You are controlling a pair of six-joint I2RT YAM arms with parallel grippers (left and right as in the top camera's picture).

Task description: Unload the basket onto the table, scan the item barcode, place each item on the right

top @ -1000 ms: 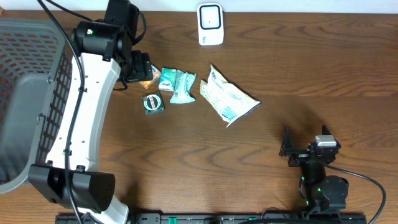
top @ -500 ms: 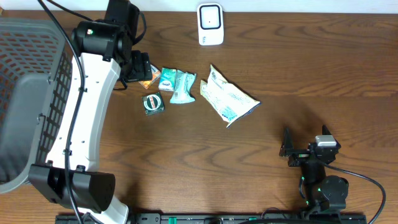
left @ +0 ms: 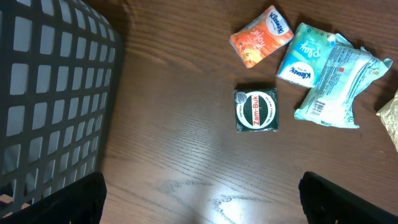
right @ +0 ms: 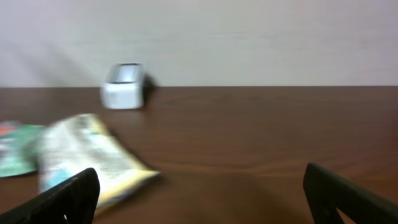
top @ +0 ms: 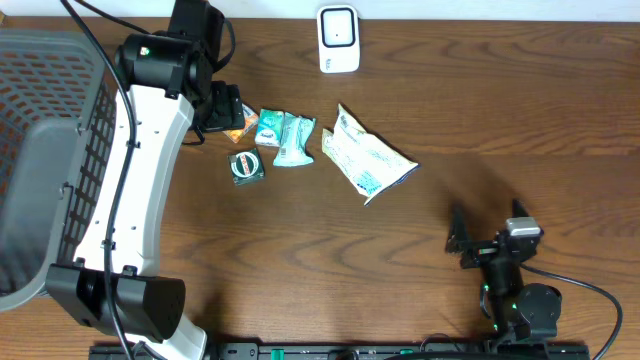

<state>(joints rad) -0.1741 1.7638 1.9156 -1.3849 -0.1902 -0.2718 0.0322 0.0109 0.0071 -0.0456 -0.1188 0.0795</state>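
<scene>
Several small items lie in a cluster on the wooden table: an orange Kleenex pack (left: 262,37), a teal Kleenex pack (left: 305,54), a white-teal wipes pack (left: 339,84) with a barcode facing up, and a square green Zam-Buk tin (left: 255,110) (top: 245,167). A crinkled white-yellow bag (top: 365,155) (right: 93,158) lies to their right. The white barcode scanner (top: 338,39) (right: 124,86) stands at the far edge. My left gripper (top: 224,110) (left: 199,208) hovers open just left of the cluster, nothing between its fingers. My right gripper (top: 486,232) (right: 202,199) stands open low at the near right, facing the bag and scanner.
A large grey mesh basket (top: 50,150) (left: 50,87) fills the left side of the table, close beside the left arm. The wall runs right behind the scanner.
The right gripper has shifted very slightly; its view is blurred. The left arm and all items are where they were.
</scene>
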